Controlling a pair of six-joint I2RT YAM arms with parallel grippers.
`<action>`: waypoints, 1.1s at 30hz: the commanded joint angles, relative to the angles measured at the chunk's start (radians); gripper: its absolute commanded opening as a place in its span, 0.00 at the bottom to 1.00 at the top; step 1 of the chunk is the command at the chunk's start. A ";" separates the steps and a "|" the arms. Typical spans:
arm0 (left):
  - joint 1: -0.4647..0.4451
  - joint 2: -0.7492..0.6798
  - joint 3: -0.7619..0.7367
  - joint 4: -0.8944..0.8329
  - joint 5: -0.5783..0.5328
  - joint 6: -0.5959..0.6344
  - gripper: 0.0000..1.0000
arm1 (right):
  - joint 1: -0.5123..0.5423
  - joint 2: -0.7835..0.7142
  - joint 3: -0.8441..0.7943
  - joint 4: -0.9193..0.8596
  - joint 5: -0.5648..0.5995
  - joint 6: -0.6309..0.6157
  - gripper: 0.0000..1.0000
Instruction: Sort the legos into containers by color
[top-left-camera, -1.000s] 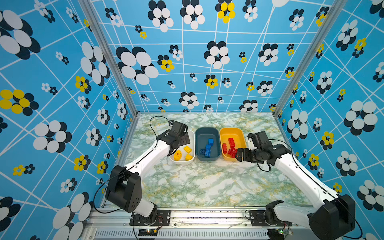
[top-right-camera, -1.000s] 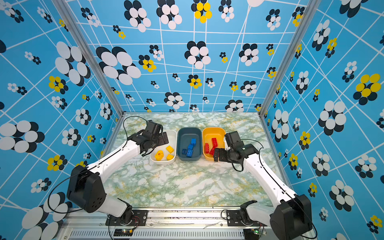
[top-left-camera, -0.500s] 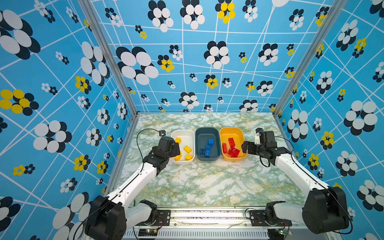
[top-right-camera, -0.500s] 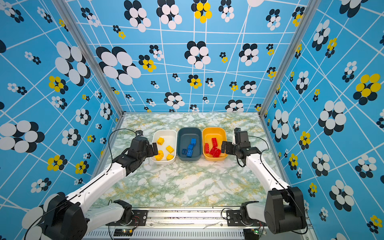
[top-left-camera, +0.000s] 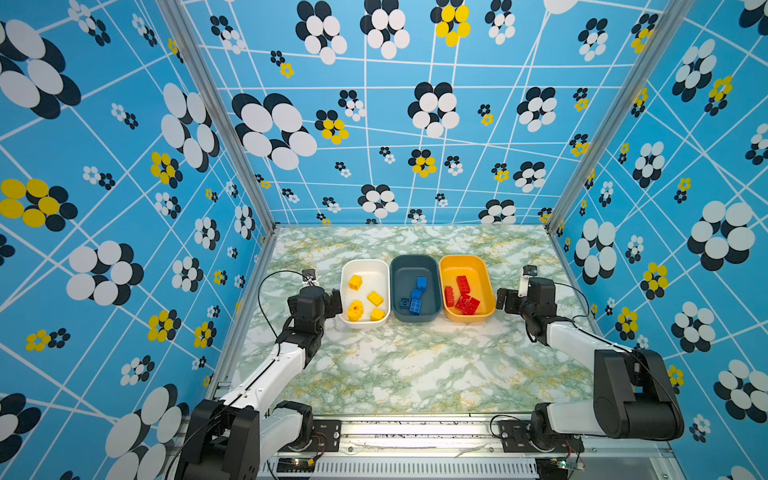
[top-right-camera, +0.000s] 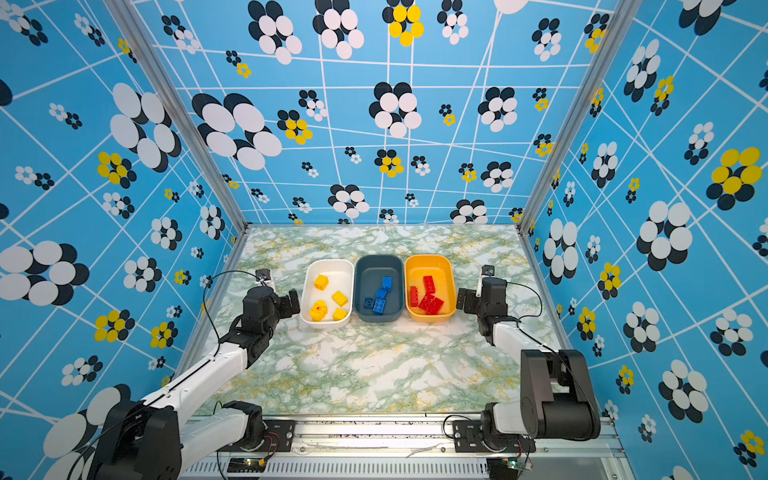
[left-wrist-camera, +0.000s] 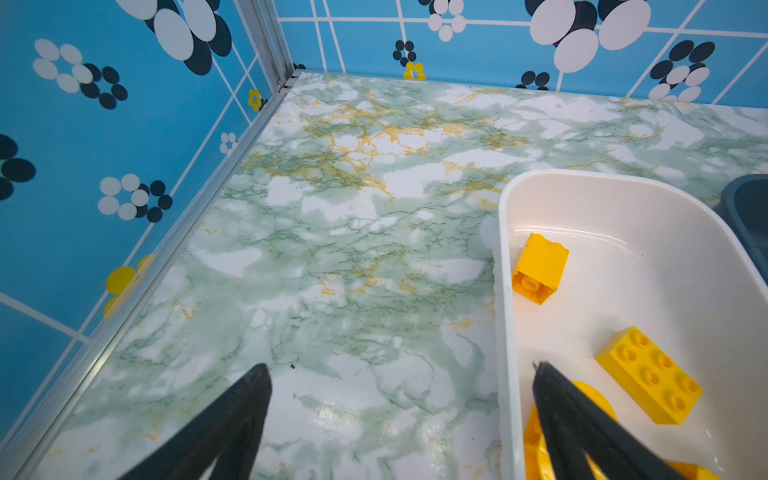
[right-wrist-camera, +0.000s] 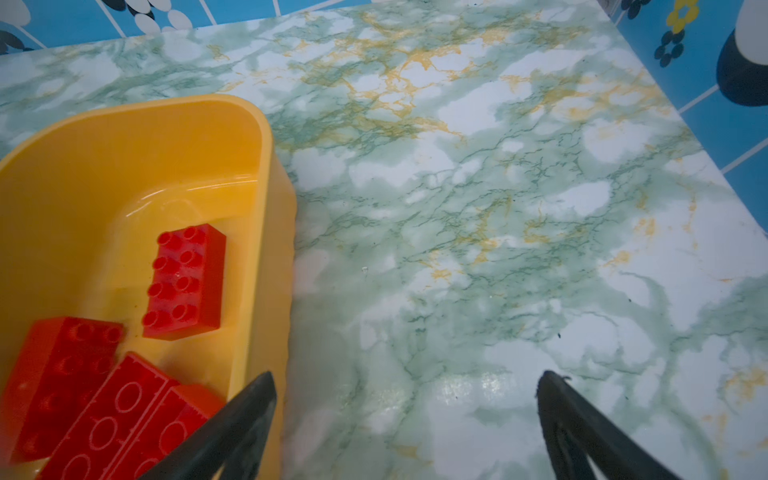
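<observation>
Three containers stand in a row in both top views. The white tub (top-left-camera: 365, 262) holds several yellow legos (top-left-camera: 375, 298). In the dark slate tub (top-left-camera: 414, 257) lie the blue legos (top-left-camera: 415, 301), and in the orange tub (top-left-camera: 463, 257) the red legos (top-left-camera: 463, 284). My left gripper (top-left-camera: 335, 300) hangs open beside the white tub's left wall (left-wrist-camera: 505, 291), with one finger over the rim and nothing held. My right gripper (top-left-camera: 503, 299) is open just right of the orange tub (right-wrist-camera: 262, 174), above bare table. A red brick (right-wrist-camera: 185, 282) lies studs-up inside that tub.
The marble-patterned tabletop (top-left-camera: 415, 365) is walled on three sides by blue flowered panels with metal corner posts (top-left-camera: 266, 224). The left wall runs close behind my left arm (left-wrist-camera: 166, 266). The right wall stands near my right arm (right-wrist-camera: 727, 137).
Both arms have drawn back from over the tubs, the left gripper to the white tub's left side, the right gripper to the orange tub's right side. Both stayed open.
</observation>
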 joint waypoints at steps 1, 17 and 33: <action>0.030 0.035 -0.058 0.222 0.027 0.088 0.99 | -0.017 0.027 -0.034 0.205 0.009 -0.050 0.99; 0.121 0.335 -0.149 0.690 0.107 0.113 0.99 | -0.055 0.087 -0.152 0.516 -0.092 -0.016 0.99; 0.131 0.423 -0.121 0.716 0.113 0.105 0.99 | -0.024 0.123 -0.178 0.589 0.031 -0.010 0.99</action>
